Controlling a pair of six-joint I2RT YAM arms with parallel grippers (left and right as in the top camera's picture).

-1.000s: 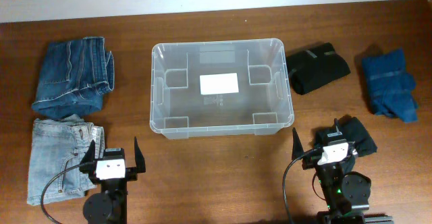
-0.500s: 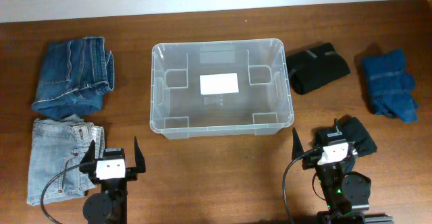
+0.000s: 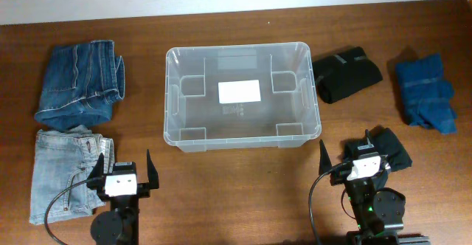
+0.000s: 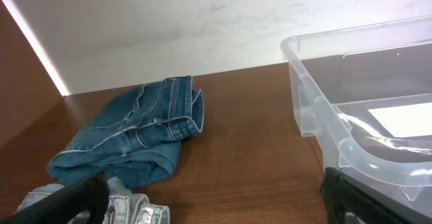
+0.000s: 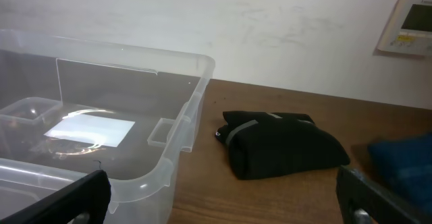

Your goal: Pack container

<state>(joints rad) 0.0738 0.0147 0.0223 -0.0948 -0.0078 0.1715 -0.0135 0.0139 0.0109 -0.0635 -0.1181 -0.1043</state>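
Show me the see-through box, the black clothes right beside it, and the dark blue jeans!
box (image 3: pixel 243 119), overhead view, on the bare floor of the box.
black clothes (image 3: pixel 348 73), overhead view, on the middle of the folded bundle.
dark blue jeans (image 3: pixel 77 83), overhead view, on the middle of the folded denim.

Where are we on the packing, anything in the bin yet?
Done: nothing; the container holds only its white label. In hand: nothing; left gripper and right gripper are open, empty. To do: all five garments on the table: dark jeans, light jeans, black fold, black bundle, blue garment.
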